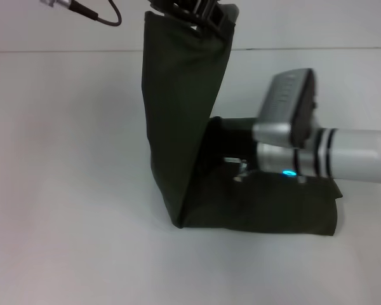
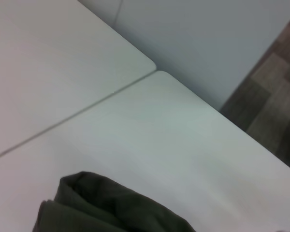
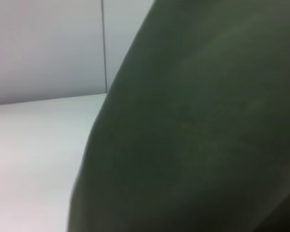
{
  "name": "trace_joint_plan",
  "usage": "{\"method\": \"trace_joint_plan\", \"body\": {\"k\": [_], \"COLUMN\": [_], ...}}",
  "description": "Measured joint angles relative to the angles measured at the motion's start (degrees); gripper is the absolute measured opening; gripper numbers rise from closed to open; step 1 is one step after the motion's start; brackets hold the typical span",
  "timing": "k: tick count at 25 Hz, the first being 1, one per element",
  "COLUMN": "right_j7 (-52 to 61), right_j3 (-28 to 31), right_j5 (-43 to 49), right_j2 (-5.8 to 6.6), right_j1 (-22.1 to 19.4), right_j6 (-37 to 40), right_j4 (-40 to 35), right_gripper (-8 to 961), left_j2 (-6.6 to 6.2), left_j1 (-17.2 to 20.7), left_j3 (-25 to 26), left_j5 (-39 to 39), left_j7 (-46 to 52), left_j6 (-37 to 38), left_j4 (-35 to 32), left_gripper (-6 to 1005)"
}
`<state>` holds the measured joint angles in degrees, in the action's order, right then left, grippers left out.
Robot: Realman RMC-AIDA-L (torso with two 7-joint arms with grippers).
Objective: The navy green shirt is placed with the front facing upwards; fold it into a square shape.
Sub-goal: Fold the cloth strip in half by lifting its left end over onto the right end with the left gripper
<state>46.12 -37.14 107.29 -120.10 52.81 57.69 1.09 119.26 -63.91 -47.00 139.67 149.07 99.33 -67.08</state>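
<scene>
Now, shirt: the navy green shirt [image 1: 197, 159] lies partly folded on the white table [image 1: 63, 190], a little toward three o'clock of the head view's centre; one long panel rises upright from the crease at about seven o'clock of the bundle, up to twelve o'clock
Flat part: the rest rests on the table as a dark oblong, reaching toward four o'clock (no lettering shows on any face I can see)
Left gripper: my left gripper [image 1: 200, 14] is at twelve o'clock, at the top edge of the head view, clamped on the upper hem of the raised panel, which hangs taut below it
Left wrist view: a bunched fold of the shirt [image 2: 111, 205] sits at six o'clock, over a table seam and a strip of brown floor [image 2: 275, 96]
Right gripper: my right gripper [image 1: 236, 170] comes in from three o'clock and sits low over the flat part, just beside the raised panel; whether its fingers are apart or together I cannot tell
Right wrist view: green cloth [image 3: 193, 135] fills most of it
</scene>
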Motion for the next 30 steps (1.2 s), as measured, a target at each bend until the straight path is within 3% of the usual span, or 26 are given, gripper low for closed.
{"method": "trace_joint_plan", "body": {"k": [2,3,8,11,14,20,26,30], "right_j7": [4.35,4.35,15.14,18.27,19.91,19.8,19.22,19.25], "right_j3": [-1.07,-1.07,-3.31,-3.06,-1.51,2.35,5.56,6.63], "right_j5": [1.41,1.41,3.43,3.33,3.03,3.32,3.44,3.51], "right_j2": [0.21,0.21,0.73,1.61,2.92,4.75,5.79,6.18], "right_j1": [-3.78,-3.78,-16.87,-24.22,-29.64,-34.99,-37.36,-38.09], "right_j6": [4.74,4.74,19.44,24.94,27.32,27.95,27.74,27.81], "right_j4": [-5.3,-5.3,-23.57,-31.96,-35.73,-36.52,-36.56,-36.56], "right_gripper": [61,63,68,71,74,80,86,91], "left_j2": [-0.11,-0.18,0.22,0.99,2.28,4.7,5.26,5.32], "left_j1": [0.33,0.52,0.8,0.75,0.22,-0.22,2.72,6.58], "left_j3": [-0.54,-0.88,-2.67,-4.59,-6.08,-11.93,-23.11,-32.17], "left_j5": [0.01,0.02,0.06,0.08,0.09,0.05,-2.51,-8.45], "left_j7": [-0.25,-0.42,-0.7,-0.34,0.12,3.19,7.22,9.99], "left_j6": [-0.97,-1.59,-3.72,-5.19,-6.22,-9.4,-15.43,-24.16], "left_j4": [0.34,0.56,1.48,1.97,1.97,1.62,1.7,2.32], "left_gripper": [70,70,71,71,70,78,129,162]}}
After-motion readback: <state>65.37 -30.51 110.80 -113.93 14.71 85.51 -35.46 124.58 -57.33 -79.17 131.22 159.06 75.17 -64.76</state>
